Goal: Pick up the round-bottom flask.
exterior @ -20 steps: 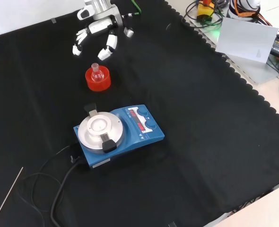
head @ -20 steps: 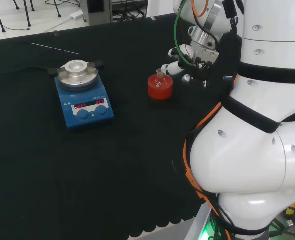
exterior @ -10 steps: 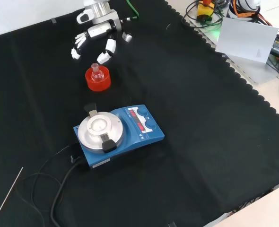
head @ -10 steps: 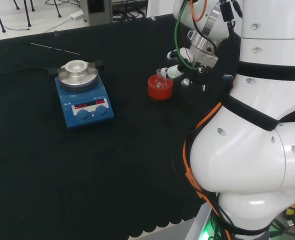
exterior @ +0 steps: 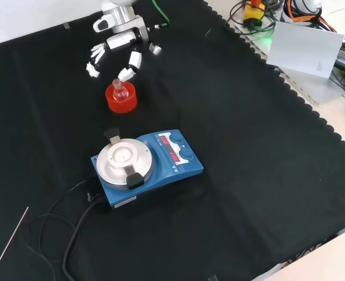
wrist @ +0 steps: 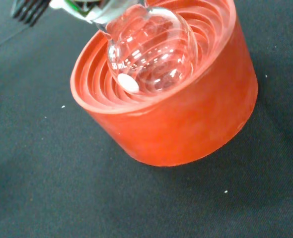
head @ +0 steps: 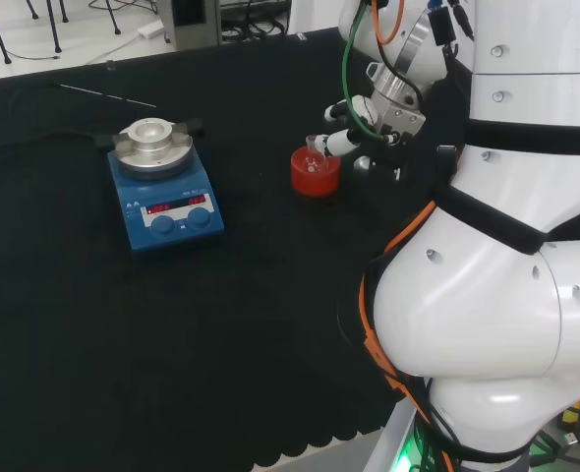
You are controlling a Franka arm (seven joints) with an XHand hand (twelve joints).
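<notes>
Flask (wrist: 151, 47) is sitting in the red ribbed stand (wrist: 186, 124), upper-center of the front view, just above the blue hotplate (exterior: 146, 164) w/ a gap between them. Hand (exterior: 123, 41) is hanging at the top of the front view w/ fingers spread and relaxed, not curled round anything; one fingertip (exterior: 126, 72) is sitting right at the flask neck, can't tell if it's touching. In the head view the stand is sitting center frame, w/ the hand just to its right.
</notes>
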